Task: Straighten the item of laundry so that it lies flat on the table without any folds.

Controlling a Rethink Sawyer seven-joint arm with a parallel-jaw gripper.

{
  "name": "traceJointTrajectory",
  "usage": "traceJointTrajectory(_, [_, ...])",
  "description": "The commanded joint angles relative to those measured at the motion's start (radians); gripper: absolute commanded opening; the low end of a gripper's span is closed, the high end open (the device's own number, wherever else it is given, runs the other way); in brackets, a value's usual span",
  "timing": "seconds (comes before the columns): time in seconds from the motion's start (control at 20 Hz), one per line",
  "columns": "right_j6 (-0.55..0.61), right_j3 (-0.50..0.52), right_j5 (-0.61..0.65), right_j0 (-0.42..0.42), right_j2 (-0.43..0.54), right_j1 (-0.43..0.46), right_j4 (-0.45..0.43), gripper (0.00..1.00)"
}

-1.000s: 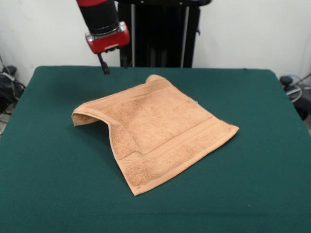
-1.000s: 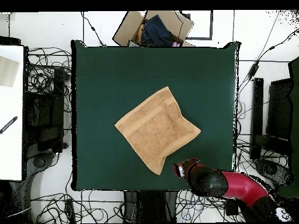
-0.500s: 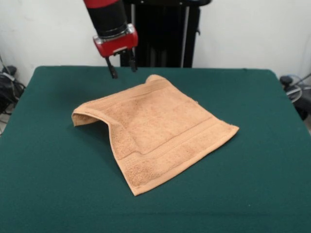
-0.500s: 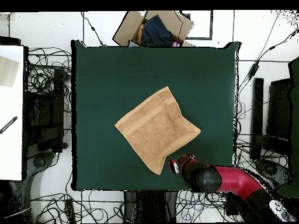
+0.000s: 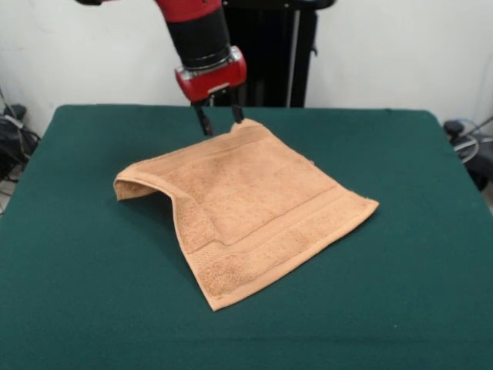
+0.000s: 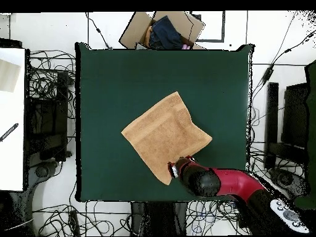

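Towel (image 5: 246,204) lies rumpled on the green table (image 5: 400,308), one corner curled under. I see the gripper (image 5: 219,121) above its far corner, fingers spread and empty.

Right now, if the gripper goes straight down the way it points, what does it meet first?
Most likely the far edge of the peach-orange towel: the open gripper points down right at that edge. Depth is unclear, so one finger may land on the green table beside it.

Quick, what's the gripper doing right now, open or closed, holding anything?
Gripper: open, holding nothing, its two fingers apart above the far edge of the towel.
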Motion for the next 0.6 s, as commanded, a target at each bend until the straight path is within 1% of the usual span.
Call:
traceJointTrajectory(0.05, [0.174,-0.1,0.015,0.064,0.05,-0.041,0.107,1.0])
traceJointTrajectory(0.25, [0.175,-0.11,0.0,0.091,0.032,-0.034,0.137,1.0])
traceJointTrajectory(0.4, [0.185,-0.12,-0.045,0.122,0.0,-0.018,0.13,1.0])
traceJointTrajectory(0.6, [0.183,-0.139,-0.083,0.137,-0.024,0.02,0.114,1.0])
